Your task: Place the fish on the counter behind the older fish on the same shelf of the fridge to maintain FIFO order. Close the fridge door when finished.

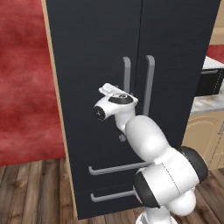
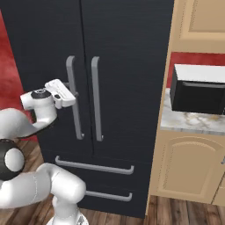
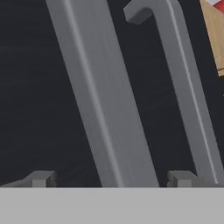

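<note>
At the left door's handle point(image 2: 74, 96) of the black fridge point(image 2: 123, 52), the hand point(image 2: 74, 94), level with the bar's upper half. In the hand view, fingers spread: one grey fingertip point(image 3: 41, 178) at 8 o'clock of the frame, the other at 4 o'clock, the grey bar point(image 3: 103, 100) running up between them toward 11 o'clock, not yet pinched. Whether the pads touch the bar: they do not. To the right of it, at 1 o'clock, the right door's handle point(image 3: 183, 87), its bent top end in sight.

In the left base view, the white hand point(image 1: 114, 92) pressed close against the left handle point(image 1: 127, 74), the right handle point(image 1: 149, 83) just beside at 3 o'clock. Both doors shut, seam straight down between the bars. Below, at 6 o'clock, two drawers with horizontal grey bars, upper one point(image 2: 94, 167) and lower one point(image 2: 109, 195).

At 3 o'clock of the fridge in the right base view, the marble table point(image 2: 189, 121) over light wooden cabinets point(image 2: 189, 167), a black microwave point(image 2: 197, 90) standing on it. Fish, older fish and shelf: hidden or too small to tell. Red wall point(image 1: 24, 78) at 9 o'clock of the fridge, dark wooden floor point(image 1: 30, 192) beneath.
</note>
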You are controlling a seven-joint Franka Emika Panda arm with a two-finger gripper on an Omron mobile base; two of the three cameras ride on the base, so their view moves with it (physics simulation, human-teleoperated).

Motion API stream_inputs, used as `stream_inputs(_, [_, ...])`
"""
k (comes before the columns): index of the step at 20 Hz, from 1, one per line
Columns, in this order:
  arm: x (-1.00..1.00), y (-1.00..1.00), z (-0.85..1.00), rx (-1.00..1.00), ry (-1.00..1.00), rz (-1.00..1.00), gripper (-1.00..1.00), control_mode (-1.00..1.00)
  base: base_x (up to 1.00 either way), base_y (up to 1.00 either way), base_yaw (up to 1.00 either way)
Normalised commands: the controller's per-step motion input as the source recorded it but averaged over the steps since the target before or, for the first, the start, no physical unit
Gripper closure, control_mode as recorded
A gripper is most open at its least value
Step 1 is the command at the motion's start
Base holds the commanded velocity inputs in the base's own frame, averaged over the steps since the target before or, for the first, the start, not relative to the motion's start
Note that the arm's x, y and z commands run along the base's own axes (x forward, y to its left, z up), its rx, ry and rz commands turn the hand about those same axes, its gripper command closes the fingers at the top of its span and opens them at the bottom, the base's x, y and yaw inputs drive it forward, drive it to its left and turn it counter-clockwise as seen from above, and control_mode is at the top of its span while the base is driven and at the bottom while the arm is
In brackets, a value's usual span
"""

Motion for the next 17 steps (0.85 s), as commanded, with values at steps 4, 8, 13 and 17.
stream_inputs(4, [0.72, 0.00, 0.04, 0.00, 0.00, 0.00, -1.00, -1.00, 0.00, 0.00, 0.00])
stream_inputs(8, [0.77, 0.00, 0.03, 0.00, 0.00, 0.00, -1.00, -1.00, 0.00, 0.00, 0.00])
stream_inputs(13, [0.73, 0.00, 0.00, 0.01, 0.00, 0.00, -1.00, -1.00, 0.00, 0.00, 0.00])
stream_inputs(17, [0.57, 0.00, 0.00, 0.01, 0.00, 0.00, -1.00, -1.00, 0.00, 0.00, 0.00])
